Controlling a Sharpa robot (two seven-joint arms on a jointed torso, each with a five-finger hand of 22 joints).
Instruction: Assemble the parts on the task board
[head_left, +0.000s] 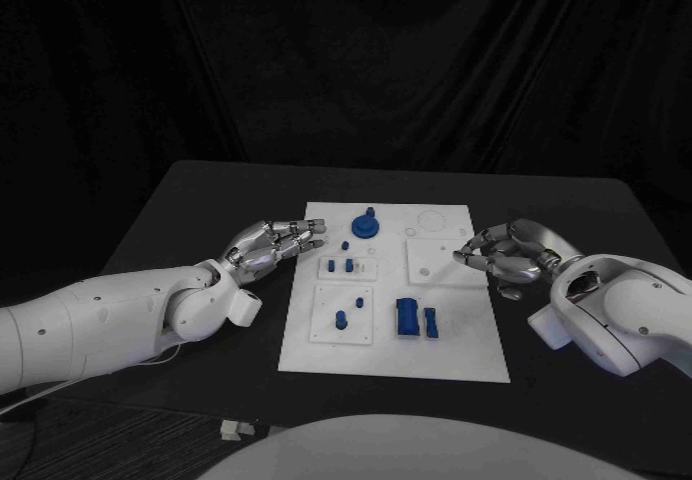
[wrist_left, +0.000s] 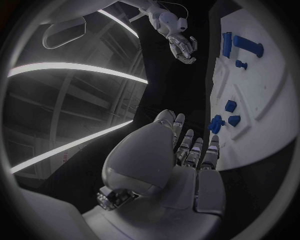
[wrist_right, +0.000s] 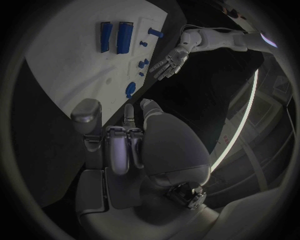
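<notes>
White plastic task board (head_left: 447, 355) is lying flat in the middle of the black worktop (head_left: 188, 215). Nearest on it, a blue cylinder (head_left: 408, 317) and a thin blue bar (head_left: 431, 322) are sitting side by side, with small blue pegs (head_left: 342, 319) standing left of them. Farther back, a round blue knob (head_left: 366, 225) is standing near the far edge. The left robot hand (head_left: 274, 243) is hovering at the board's left edge, fingers spread, holding nothing. The right robot hand (head_left: 500, 252) is hanging over the right edge, fingers loosely curled, empty. Black curtain is hanging behind.
</notes>
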